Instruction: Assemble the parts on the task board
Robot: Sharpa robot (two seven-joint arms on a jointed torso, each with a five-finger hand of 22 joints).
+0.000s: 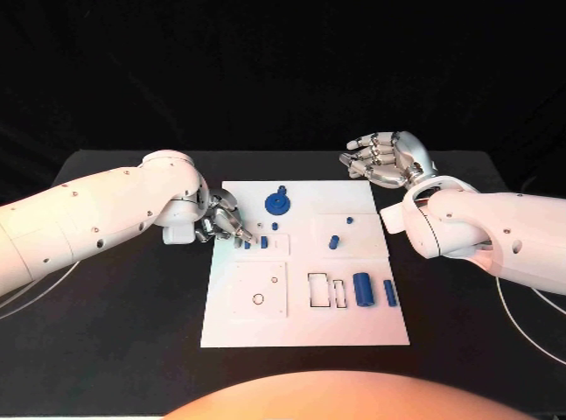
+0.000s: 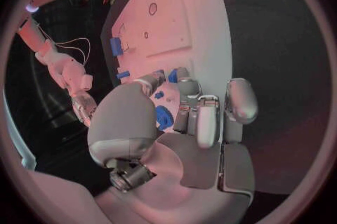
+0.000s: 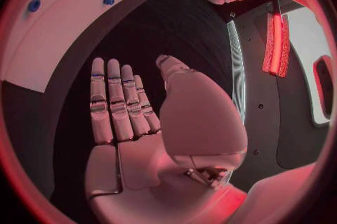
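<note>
While left hand (image 1: 222,220) pinches small blue part (image 1: 246,244), right hand (image 1: 386,157) hovers spread, empty.

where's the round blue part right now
In the head view the round blue part lies on the far half of the board, near its middle, just right of the left hand whose fingers hover over the board's left edge.

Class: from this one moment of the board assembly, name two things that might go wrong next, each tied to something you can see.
1. The left hand has its fingers over the board's left edge, above small blue parts. Coming down there might knock a neighbouring part aside.
2. The right hand is lifted, open, beyond the board's far right corner. Nothing steadies the board, so a push from the left hand might slide it.
</note>
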